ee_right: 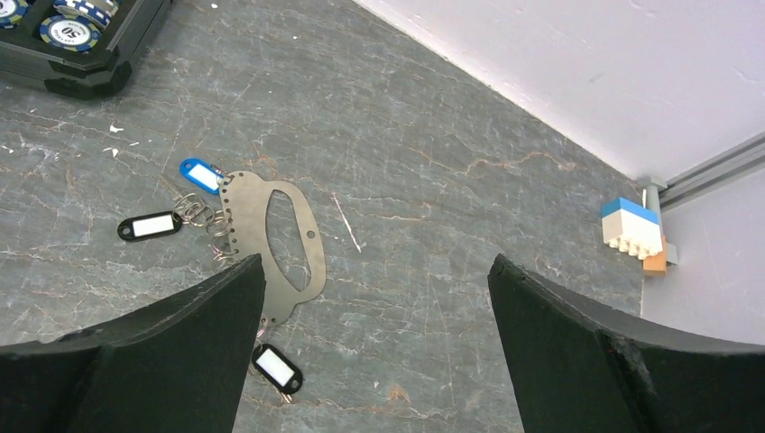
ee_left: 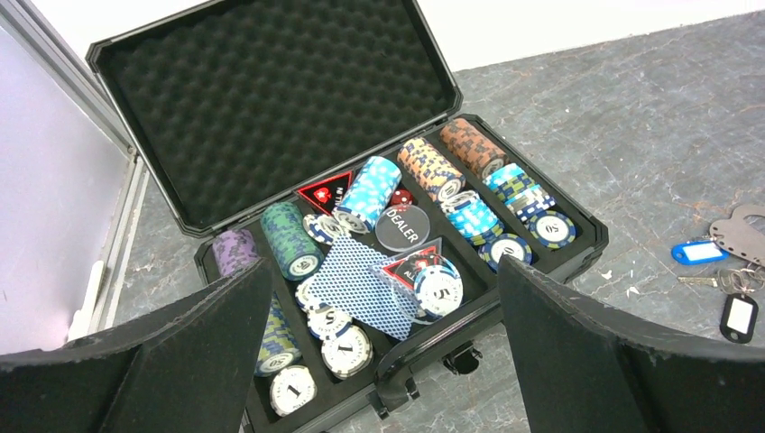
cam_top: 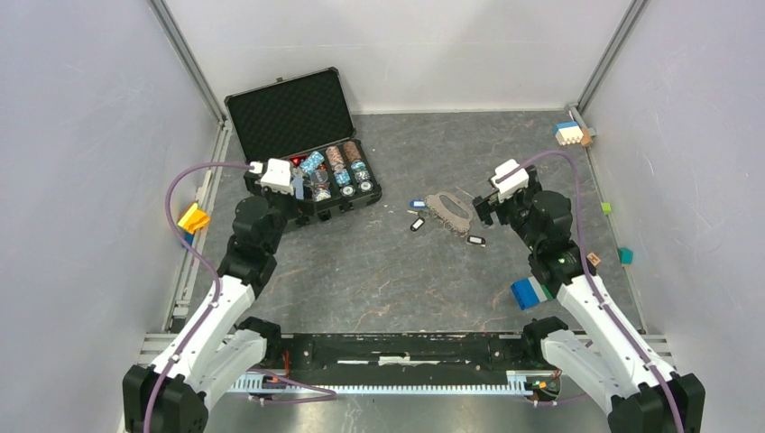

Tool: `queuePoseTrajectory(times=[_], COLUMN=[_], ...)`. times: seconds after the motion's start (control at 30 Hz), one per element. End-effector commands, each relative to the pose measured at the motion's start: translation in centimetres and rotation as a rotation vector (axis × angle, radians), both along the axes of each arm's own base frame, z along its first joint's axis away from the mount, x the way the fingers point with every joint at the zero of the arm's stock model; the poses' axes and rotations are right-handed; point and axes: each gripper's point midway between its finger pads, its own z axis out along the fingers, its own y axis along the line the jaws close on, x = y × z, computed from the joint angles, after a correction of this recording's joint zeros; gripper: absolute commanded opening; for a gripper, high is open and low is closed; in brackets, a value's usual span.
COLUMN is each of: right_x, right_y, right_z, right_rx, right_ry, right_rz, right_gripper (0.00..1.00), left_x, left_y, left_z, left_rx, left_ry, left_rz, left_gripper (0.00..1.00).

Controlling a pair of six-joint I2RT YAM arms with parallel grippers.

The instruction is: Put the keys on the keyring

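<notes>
Because both hands hang spread wide and hold nothing, every risk lies in the approach, and the broadest is the tabletop (ee_right: 451, 180): hard and flat, it offers no edge to get under thin things, so a hand coming down too steeply would likely jam its fingers or skate off. Next is the open case (ee_left: 271, 108), directly beneath and ahead of the left hand (ee_left: 381, 264); swinging that hand sideways toward the keys could clip the case wall or scatter the poker chips (ee_left: 433, 167). Then the keyring (ee_right: 311, 271), a flat metal plate with a row of small holes, lies partly under one finger of the right hand (ee_right: 374, 257), on its case-ward side; pinched off-centre it would probably slide or pivot away rather than lift. Just beyond that finger lie a blue-tagged key (ee_right: 200, 174) and a black-tagged key (ee_right: 150, 225), with another black-tagged one (ee_right: 276, 368) nearer in, between the fingers. Each is far smaller than a finger, so a pinch may catch only the tag and let the key swing. Smallest are the split rings (ee_right: 194, 209) beside the plate: whether they already pass through its holes I cannot tell, and tugging one key might drag the whole cluster.
</notes>
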Motion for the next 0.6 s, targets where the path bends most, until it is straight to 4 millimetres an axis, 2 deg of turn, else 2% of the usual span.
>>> queuePoseTrajectory(times=[0.0, 0.2, 0.57], right_x=[-0.2, -0.6, -1.0], right_y=[-0.1, -0.2, 0.2], right_z=[2.0, 2.5, 3.2], right_rx=[0.008, 0.011, 0.007], right_ry=[-0.075, -0.101, -0.127], right_rz=[0.005, 0.012, 0.043], right_gripper=[0.98, 0.98, 0.98], left_x=[-0.1, -0.3, -0.3], left_y=[0.9, 1.1, 0.1], left_z=[2.7, 3.5, 2.8], left_rx=[-0.036, -0.038, -0.042], left_ry=[-0.099, -0.124, -0.099], left_rz=[0.037, 0.042, -0.013], left_gripper=[1.0, 1.0, 1.0])
